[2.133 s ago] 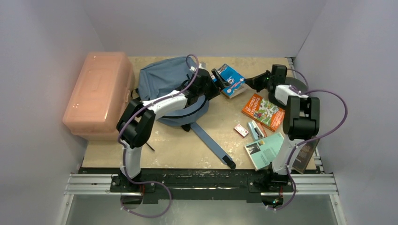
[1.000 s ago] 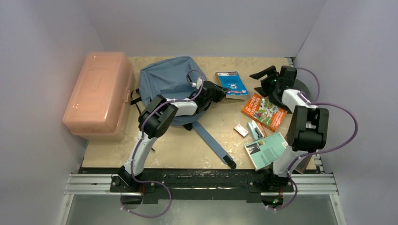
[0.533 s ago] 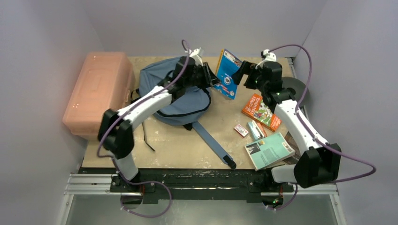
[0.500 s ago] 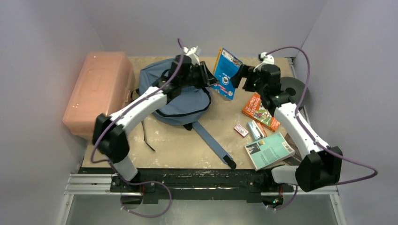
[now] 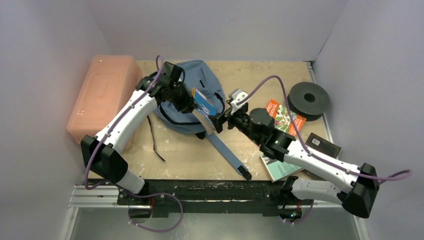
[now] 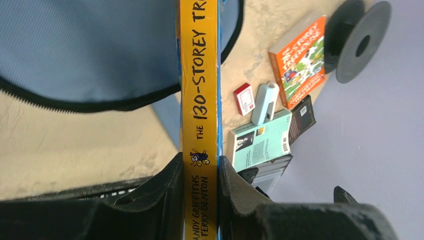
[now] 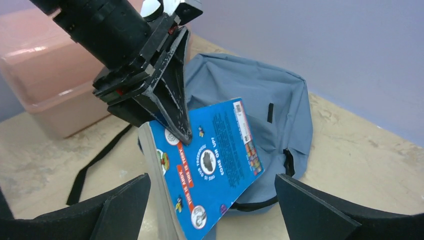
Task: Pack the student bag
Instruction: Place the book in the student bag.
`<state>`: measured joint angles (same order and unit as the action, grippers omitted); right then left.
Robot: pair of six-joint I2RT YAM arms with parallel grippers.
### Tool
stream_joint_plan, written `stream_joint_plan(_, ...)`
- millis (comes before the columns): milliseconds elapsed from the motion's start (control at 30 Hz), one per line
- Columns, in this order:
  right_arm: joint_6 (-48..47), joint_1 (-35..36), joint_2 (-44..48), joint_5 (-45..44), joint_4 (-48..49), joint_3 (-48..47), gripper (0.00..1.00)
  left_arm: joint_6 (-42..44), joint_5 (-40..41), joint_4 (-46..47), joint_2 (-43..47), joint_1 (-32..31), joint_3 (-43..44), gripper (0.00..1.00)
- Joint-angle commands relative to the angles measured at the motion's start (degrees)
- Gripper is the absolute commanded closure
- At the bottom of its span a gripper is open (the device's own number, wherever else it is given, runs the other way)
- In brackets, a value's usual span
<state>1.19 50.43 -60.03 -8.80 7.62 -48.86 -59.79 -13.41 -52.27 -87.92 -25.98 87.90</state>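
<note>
Left end effector [image 6: 199, 161] grips blue book [image 7: 215, 160] at spine over student bag [image 5: 197, 75]; right end effector [image 5: 222, 120] gaping, empty, at book's 4 o'clock; next likely: right end effector takes book from left.

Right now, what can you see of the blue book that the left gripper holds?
The blue book is a closed paperback. It has a glossy blue cover with a barcode and round pictures, a yellow spine reading "The 130-Storey", and pale page edges. It hangs tilted in the air above the student bag's edge. The left gripper clamps both covers at one end. The open right gripper faces it, not gripping.
</note>
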Motion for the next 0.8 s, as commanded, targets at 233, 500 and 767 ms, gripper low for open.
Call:
stream_joint_plan(233, -15.7, 15.2, -15.9, -23.5, 13.0, -5.6, 0.02, -10.0, -2.7, -3.5, 3.4, -0.3, 1.3, 1.0)
stream_joint_plan(500, -24.6, 18.5, -28.7, -48.5, 18.6, -10.2, 0.16, -11.4, -3.9, -3.9, 4.6, -0.3, -0.6, 1.0)
stream_joint_plan(767, -19.8, 17.8, -24.2, -50.7, 23.4, -5.2, 1.0, 3.3, -0.3, -0.9, 5.6, 0.0, 2.5, 0.79)
